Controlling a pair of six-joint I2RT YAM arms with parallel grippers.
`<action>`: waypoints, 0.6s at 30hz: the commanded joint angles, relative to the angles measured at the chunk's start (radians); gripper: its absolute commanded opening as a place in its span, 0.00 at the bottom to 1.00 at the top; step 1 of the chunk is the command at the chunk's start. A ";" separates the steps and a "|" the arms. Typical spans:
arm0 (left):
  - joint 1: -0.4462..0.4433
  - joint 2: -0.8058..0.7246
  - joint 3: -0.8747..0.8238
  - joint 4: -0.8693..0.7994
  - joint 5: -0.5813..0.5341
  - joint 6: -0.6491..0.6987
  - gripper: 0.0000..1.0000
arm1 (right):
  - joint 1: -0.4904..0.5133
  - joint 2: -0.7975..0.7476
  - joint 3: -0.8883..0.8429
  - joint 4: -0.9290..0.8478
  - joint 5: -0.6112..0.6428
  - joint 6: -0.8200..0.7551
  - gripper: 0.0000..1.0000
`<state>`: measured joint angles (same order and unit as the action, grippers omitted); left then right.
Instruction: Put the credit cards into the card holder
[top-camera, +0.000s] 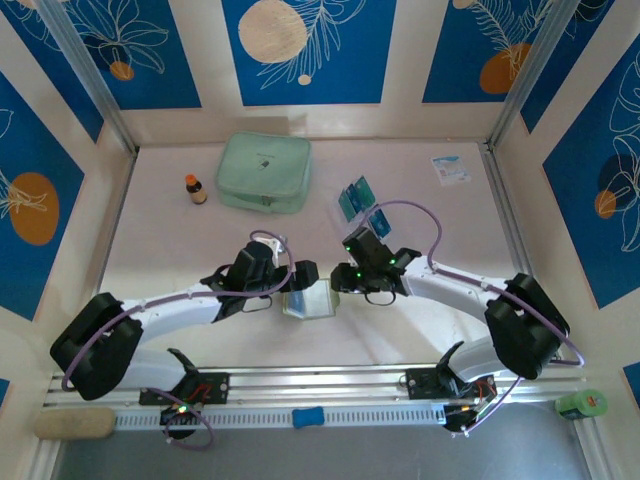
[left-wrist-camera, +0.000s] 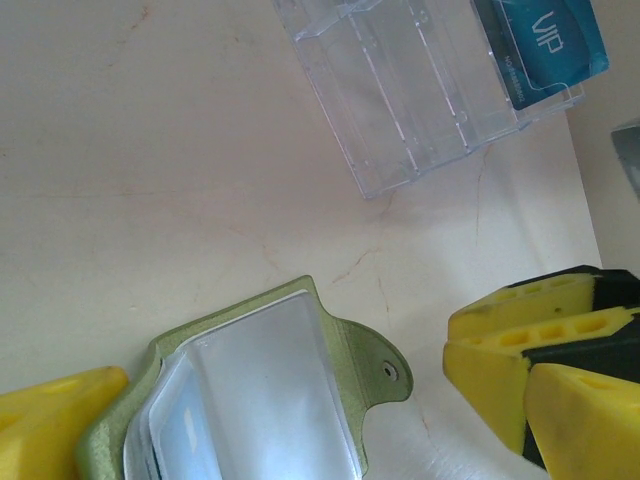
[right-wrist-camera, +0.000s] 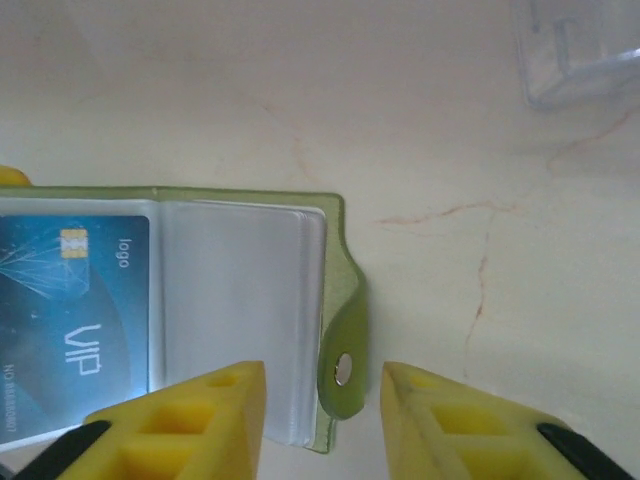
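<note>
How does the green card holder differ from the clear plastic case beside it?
The card holder is olive green with frosted sleeves, while the clear plastic case is see-through with straight, stiff-looking walls. The card holder has a round snap; the clear plastic case shows no fastener. The card holder lies spread open like a book; the case is a single box-like piece. Shared: each has a blue VIP card in it, one in a sleeve, one at the case's end.
</note>
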<state>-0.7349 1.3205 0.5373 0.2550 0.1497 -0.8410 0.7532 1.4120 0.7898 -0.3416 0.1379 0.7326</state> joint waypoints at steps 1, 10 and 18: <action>0.000 -0.020 -0.005 0.027 0.010 -0.009 1.00 | 0.004 0.029 -0.013 0.001 -0.027 -0.002 0.39; 0.000 -0.029 0.002 0.012 0.011 0.002 1.00 | -0.007 0.101 -0.014 0.028 -0.024 -0.010 0.28; 0.000 -0.045 0.040 -0.020 0.028 0.005 1.00 | -0.054 0.092 -0.081 0.107 -0.080 0.021 0.00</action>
<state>-0.7349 1.2945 0.5388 0.2459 0.1505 -0.8402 0.7090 1.5082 0.7383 -0.2687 0.1047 0.7372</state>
